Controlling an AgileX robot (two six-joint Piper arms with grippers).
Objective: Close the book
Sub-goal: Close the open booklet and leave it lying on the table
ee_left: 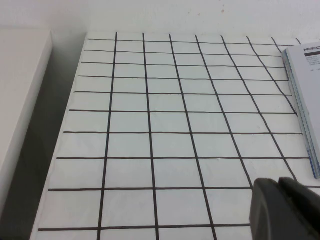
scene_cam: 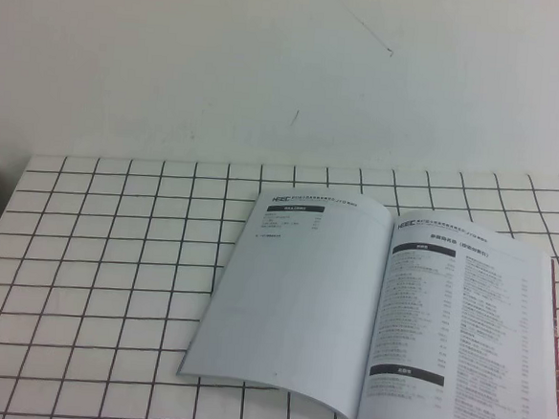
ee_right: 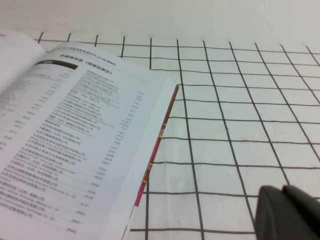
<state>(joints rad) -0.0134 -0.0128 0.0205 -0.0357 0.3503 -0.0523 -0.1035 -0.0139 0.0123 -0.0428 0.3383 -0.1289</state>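
The book (scene_cam: 377, 317) lies open on the checkered worktop (scene_cam: 111, 284), toward the robot's right and near side. Its near corner is cut off by the frame. Of the left pincer (ee_left: 285, 212) we see only a dark piece over bare worktop, left of the book. The right pincer (ee_right: 287, 212) shows likewise, beside the red cover edge (ee_right: 157, 145). Whether either is spread or pressed together, we cannot tell.

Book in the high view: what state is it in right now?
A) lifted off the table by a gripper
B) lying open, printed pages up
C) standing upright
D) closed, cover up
B: the book lies open on the checked tablecloth, pages up. The left gripper and right gripper show only at the edges of their wrist views, neither touching it.
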